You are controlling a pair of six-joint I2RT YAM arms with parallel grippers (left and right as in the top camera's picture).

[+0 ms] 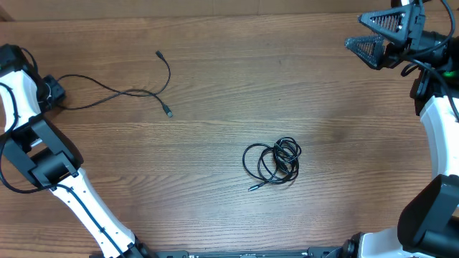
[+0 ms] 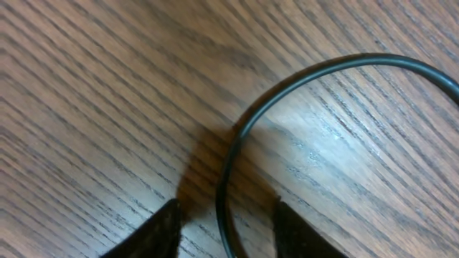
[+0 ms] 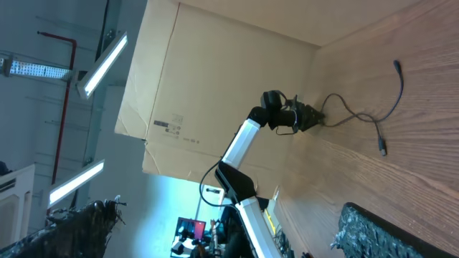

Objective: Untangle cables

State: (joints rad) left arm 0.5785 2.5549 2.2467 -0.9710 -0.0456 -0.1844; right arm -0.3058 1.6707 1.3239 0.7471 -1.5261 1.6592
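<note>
One loose cable (image 1: 115, 92) lies as a long wavy strand at the table's far left, with plug ends at the back and middle. My left gripper (image 1: 54, 93) is at its left end. In the left wrist view the cable (image 2: 287, 82) curves down between the two fingers of the left gripper (image 2: 226, 208). The jaws stand narrowly apart, with a gap on each side of the cord. A small tangled coil of cables (image 1: 272, 161) rests right of centre. My right gripper (image 1: 376, 39) hangs wide open and empty at the back right, far from both.
A cardboard wall (image 3: 215, 79) stands behind the table's far edge. The right wrist view looks across the table at the left arm (image 3: 244, 140) and the wavy strand (image 3: 358, 115). Bare wood lies between the strand and the coil.
</note>
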